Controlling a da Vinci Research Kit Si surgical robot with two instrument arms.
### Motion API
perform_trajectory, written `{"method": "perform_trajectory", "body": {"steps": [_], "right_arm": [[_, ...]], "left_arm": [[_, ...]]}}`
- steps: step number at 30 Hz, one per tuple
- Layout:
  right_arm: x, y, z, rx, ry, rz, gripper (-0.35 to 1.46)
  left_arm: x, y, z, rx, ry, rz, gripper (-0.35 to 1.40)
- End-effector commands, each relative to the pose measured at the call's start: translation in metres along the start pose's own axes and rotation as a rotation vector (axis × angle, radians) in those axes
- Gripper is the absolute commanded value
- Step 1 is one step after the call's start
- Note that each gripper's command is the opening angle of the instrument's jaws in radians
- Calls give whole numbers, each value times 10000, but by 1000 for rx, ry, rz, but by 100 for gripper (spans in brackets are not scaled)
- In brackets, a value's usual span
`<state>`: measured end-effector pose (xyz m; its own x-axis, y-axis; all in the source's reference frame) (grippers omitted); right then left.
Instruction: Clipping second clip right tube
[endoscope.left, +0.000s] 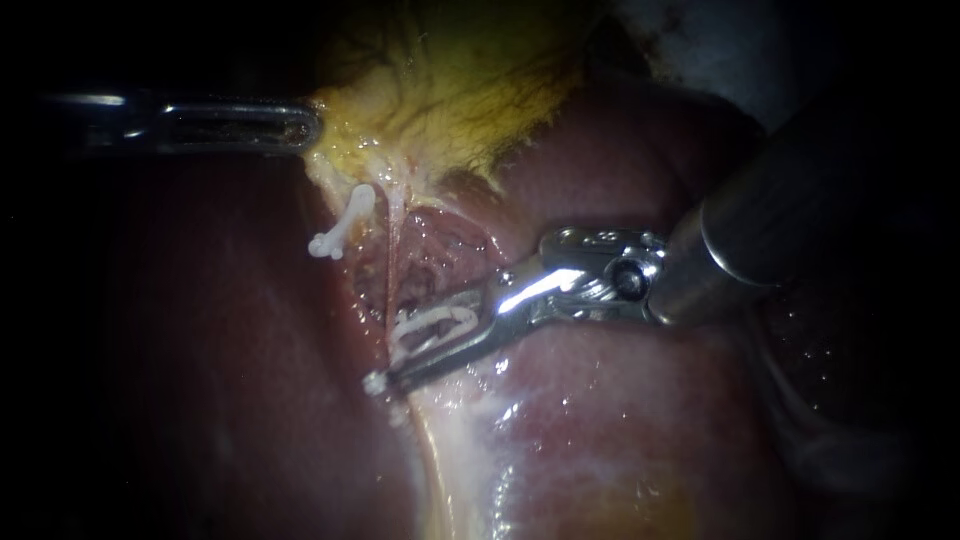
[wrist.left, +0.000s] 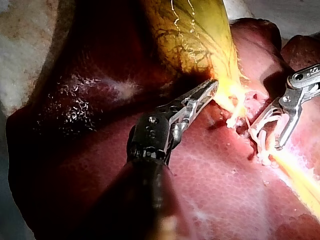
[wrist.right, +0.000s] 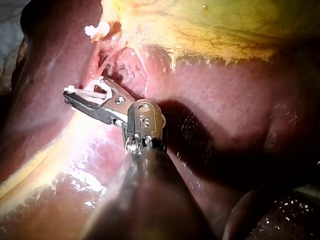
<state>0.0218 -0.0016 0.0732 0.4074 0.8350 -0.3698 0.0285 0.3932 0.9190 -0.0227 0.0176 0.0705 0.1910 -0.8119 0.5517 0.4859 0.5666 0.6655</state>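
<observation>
My right instrument (endoscope.left: 392, 358) comes in from the upper right, its jaws standing apart with a white clip (endoscope.left: 432, 322) held between them. The clip straddles a thin reddish tube (endoscope.left: 388, 290) that runs down from the gallbladder (endoscope.left: 450, 90). The right wrist view shows the same jaws (wrist.right: 84, 89) with the clip's legs (wrist.right: 97, 84) on either side of the tube. To the left another white clip (endoscope.left: 342, 228) sits shut on a second tube. My left instrument (endoscope.left: 305, 125) is shut on the gallbladder's yellowish edge, also seen in the left wrist view (wrist.left: 212, 87).
Dark red liver (endoscope.left: 620, 430) surrounds the dissected bed. A pale glistening band of tissue (endoscope.left: 450, 450) runs below the jaws. The right instrument's thick shaft (endoscope.left: 780, 210) covers the upper right.
</observation>
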Motion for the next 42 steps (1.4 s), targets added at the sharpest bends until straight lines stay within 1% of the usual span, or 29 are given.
{"method": "perform_trajectory", "body": {"steps": [1, 7, 12, 17, 21, 24, 29, 34, 38, 39, 42], "right_arm": [[1, -1, -1, 0, 0, 0, 54], [3, -6, -8, 5, -1, 3, 55], [8, -14, -33, -3, 15, 16, 56], [13, -22, -62, -13, 27, 8, 56], [13, -22, -74, -19, 30, 3, 56], [11, -19, -74, -23, 28, 2, 56], [7, -5, -67, -30, 30, -3, 56], [3, 11, -48, -41, 33, -10, 57], [-2, 24, -33, -41, 50, -17, 59], [-4, 26, -31, -36, 53, -18, 59], [-9, 34, -24, 6, 72, -25, 59]], "left_arm": [[0, 0, 0, 0, 0, 0, -35], [0, 0, 0, 0, 0, 0, -35], [0, 0, -1, 0, 0, 0, -35], [0, 0, -1, 0, 0, 0, -35], [0, 0, -1, 0, 0, 0, -35], [0, 0, -1, 0, 0, 0, -35], [0, 0, -1, 0, 0, 0, -35], [0, 0, -1, 0, 0, 0, -35], [0, 0, -1, 0, 0, 0, -35], [0, 0, -1, 0, 0, 0, -35], [0, 0, -1, 0, 0, 0, -35]]}}
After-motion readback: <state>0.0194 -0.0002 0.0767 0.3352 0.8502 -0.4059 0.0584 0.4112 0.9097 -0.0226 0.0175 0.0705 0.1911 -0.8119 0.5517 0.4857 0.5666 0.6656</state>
